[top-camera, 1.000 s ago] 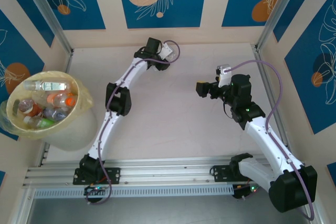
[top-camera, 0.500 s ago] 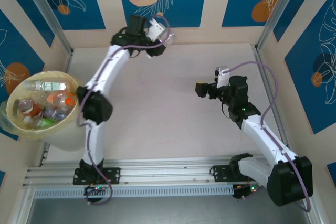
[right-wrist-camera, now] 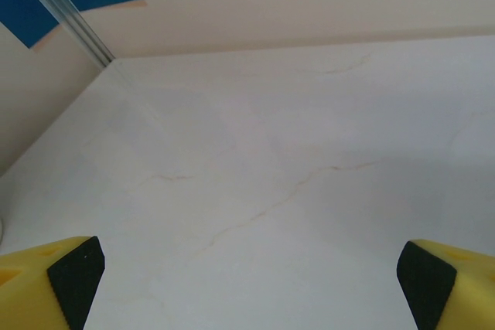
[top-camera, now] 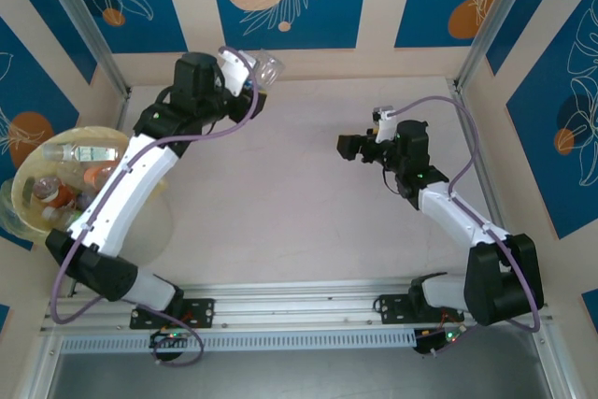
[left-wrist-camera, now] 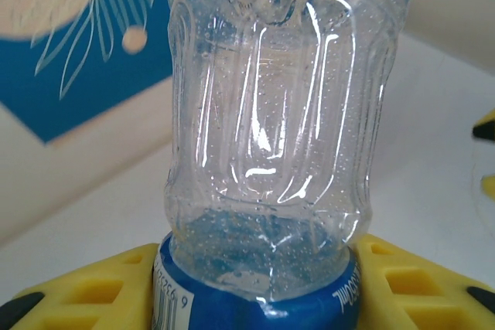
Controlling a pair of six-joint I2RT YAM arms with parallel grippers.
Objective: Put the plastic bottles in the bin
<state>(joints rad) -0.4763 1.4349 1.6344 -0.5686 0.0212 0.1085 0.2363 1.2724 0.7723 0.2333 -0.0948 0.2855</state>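
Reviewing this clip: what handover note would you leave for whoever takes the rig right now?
Left gripper: shut on a clear bottle with a blue label, held up at the far side of the table, apart from the bin.
Right gripper: open, holding nothing, above bare table.
Bin: at the left edge, with several bottles inside.
Done: those bottles are binned.
Left to do: bring the held bottle over the bin and release it.

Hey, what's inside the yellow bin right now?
Inside the bin lie several plastic bottles: a clear white-labelled one, with orange and red ones beside it. The left arm covers its right side, so anything there is hidden.
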